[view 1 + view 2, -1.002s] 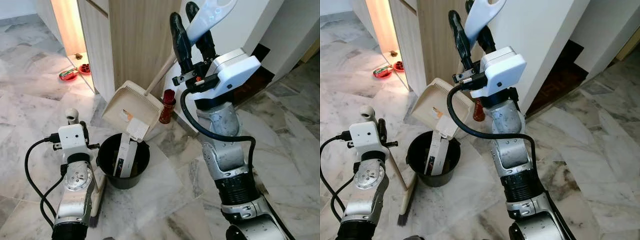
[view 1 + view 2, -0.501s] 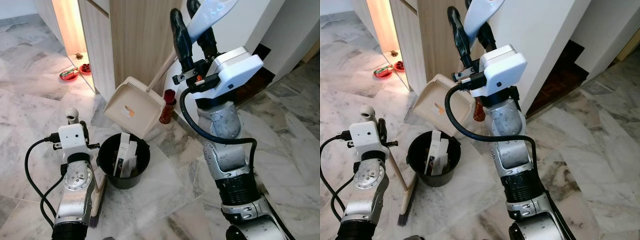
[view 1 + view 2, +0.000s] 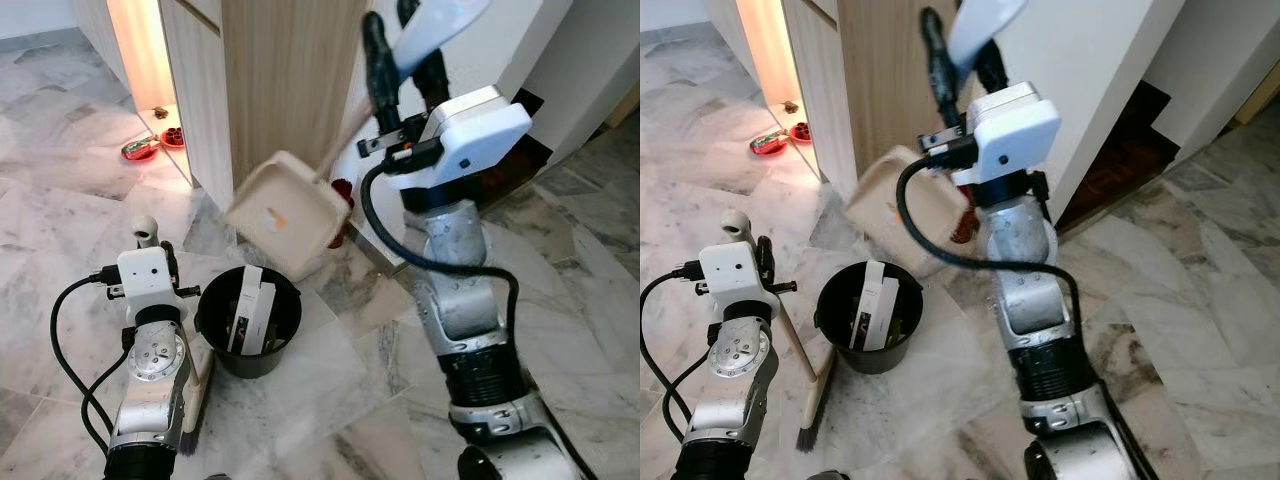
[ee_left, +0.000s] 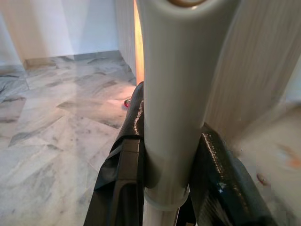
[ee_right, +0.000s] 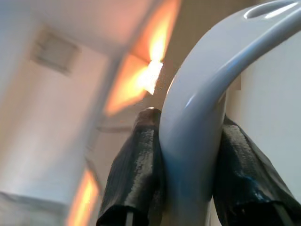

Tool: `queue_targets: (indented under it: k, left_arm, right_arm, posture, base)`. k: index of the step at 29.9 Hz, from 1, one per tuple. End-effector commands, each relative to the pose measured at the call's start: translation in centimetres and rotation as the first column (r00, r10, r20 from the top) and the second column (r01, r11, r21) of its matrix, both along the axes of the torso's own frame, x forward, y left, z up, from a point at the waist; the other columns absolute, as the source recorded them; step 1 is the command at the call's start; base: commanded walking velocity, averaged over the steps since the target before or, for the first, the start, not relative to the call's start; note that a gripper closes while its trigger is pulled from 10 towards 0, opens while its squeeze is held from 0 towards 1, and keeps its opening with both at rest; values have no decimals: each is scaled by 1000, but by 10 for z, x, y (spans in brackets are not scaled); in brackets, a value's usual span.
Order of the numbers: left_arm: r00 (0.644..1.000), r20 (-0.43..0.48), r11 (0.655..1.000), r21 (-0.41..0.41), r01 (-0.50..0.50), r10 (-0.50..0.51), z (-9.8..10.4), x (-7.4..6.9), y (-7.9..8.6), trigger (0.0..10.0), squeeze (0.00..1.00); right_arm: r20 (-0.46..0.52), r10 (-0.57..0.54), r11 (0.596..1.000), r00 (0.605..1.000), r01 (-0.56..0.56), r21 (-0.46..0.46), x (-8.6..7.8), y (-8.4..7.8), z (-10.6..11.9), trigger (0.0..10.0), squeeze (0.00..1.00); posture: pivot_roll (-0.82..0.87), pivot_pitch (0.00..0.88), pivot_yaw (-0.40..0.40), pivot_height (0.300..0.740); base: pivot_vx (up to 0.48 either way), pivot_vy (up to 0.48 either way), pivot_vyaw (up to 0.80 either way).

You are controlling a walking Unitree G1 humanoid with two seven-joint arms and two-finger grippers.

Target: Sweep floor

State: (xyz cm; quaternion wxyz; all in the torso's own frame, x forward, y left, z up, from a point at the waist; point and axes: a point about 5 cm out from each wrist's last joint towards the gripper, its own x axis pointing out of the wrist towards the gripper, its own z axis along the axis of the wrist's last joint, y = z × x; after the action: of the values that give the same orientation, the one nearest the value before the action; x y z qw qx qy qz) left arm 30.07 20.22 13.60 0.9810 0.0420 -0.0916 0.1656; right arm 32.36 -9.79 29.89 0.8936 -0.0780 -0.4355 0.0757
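Two tools are in our grippers. We are holding the dustpan (image 3: 288, 212) up in the air, tipped over the black bucket (image 3: 247, 320), and it looks blurry. Our right gripper (image 3: 405, 50) is raised high and its two black fingers (image 5: 136, 165) are squeezing the dustpan's white handle (image 5: 197, 141). Our left gripper (image 4: 174, 183) is well above the floor, and its fingers are pinching the broom's pale handle (image 4: 171, 94) from both sides. We are seeing the broom's brush (image 3: 812, 410) resting on the marble floor (image 3: 330, 400) just beside the bucket. Some flat white boxes (image 3: 250, 308) are standing inside the bucket. Behind the dustpan, a small red bottle (image 3: 338, 205) is sitting near the wooden cabinet (image 3: 280, 70). Farther off, red bowls (image 3: 150, 145) are lying on the floor in warm light.
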Motion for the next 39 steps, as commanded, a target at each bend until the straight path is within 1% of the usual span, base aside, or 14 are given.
queue_targets:
  k: [1, 4, 8, 9, 10, 11, 15, 16, 18, 20, 22, 29, 32, 39]
  left_arm:
    - [999, 42, 999, -7, 35, -35, 7, 2, -8, 10000, 0]
    - [999, 39, 999, -6, 35, -35, 6, 1, -7, 10000, 0]
    - [999, 35, 999, -6, 35, -35, 5, 1, -7, 10000, 0]
    - [999, 33, 999, -6, 36, -36, 5, 1, -7, 10000, 0]
    - [999, 29, 999, -9, 38, -37, 3, 1, -8, 10000, 0]
    - [999, 29, 999, -9, 38, -37, 3, 1, -8, 10000, 0]
    - [999, 21, 999, -14, 40, -39, 0, -1, -10, 10000, 0]
    - [999, 21, 999, -14, 40, -39, 0, -1, -10, 10000, 0]
    - [999, 9, 999, -23, 37, -36, -5, -4, -12, 10000, 0]
    - [999, 7, 999, -24, 36, -36, -6, -5, -12, 10000, 0]
    - [999, -5, 999, -30, 32, -32, -11, -7, -12, 10000, 0]
    - [999, -42, 999, -37, 31, -32, -25, -12, -15, 10000, 0]
    - [998, -52, 999, -37, 33, -35, -29, -16, -17, 10000, 0]
    - [997, -78, 999, -38, 24, -26, -41, -33, -15, 10000, 0]
  right_arm:
    - [-2, -118, 992, 993, 118, 38, 4, -21, 4, 10000, 0]
    - [-73, -191, 978, 979, 197, 76, 9, -39, -8, 10000, 0]
    - [-118, -238, 966, 964, 248, 74, 10, -49, -20, 10000, 0]
    - [-151, -267, 957, 952, 280, 73, 12, -54, -28, 10000, 0]
    - [-223, -289, 947, 931, 312, 78, 15, -62, -45, 10000, 0]
    - [-223, -289, 947, 931, 312, 78, 15, -62, -45, 10000, 0]
    - [-371, -296, 928, 880, 357, 107, 19, -79, -80, 10000, 0]
    - [-371, -296, 928, 880, 357, 107, 19, -79, -80, 10000, 0]
    - [-510, -294, 888, 808, 429, 167, 18, -100, -112, 10000, 0]
    - [-521, -296, 882, 801, 438, 172, 17, -103, -115, 10000, 0]
    - [-545, -322, 876, 774, 461, 138, 16, -109, -126, 10000, 0]
    - [-587, -271, 873, 763, 451, 183, 11, -121, -145, 10000, 0]
    - [-597, -267, 879, 756, 445, 171, 11, -123, -152, 10000, 0]
    - [-614, -176, 917, 770, 355, 182, 13, -117, -162, 10000, 0]
  posture:
    - [166, 124, -139, 740]
    - [160, 125, -136, 740]
    - [150, 127, -135, 740]
    - [142, 128, -136, 740]
    - [138, 129, -137, 740]
    - [138, 129, -137, 740]
    - [127, 131, -143, 740]
    - [127, 131, -143, 740]
    - [115, 132, -151, 740]
    - [113, 131, -153, 740]
    - [105, 127, -157, 740]
    - [89, 89, -180, 740]
    - [96, 69, -183, 740]
    - [135, 22, -185, 740]
  base:
    - [0, 0, 0]
    - [0, 0, 0]
    - [0, 0, 0]
    - [0, 0, 0]
    - [0, 0, 0]
    - [0, 0, 0]
    - [0, 0, 0]
    - [0, 0, 0]
    - [0, 0, 0]
    - [0, 0, 0]
    - [0, 0, 0]
    - [0, 0, 0]
    - [0, 0, 0]
    - [0, 0, 0]
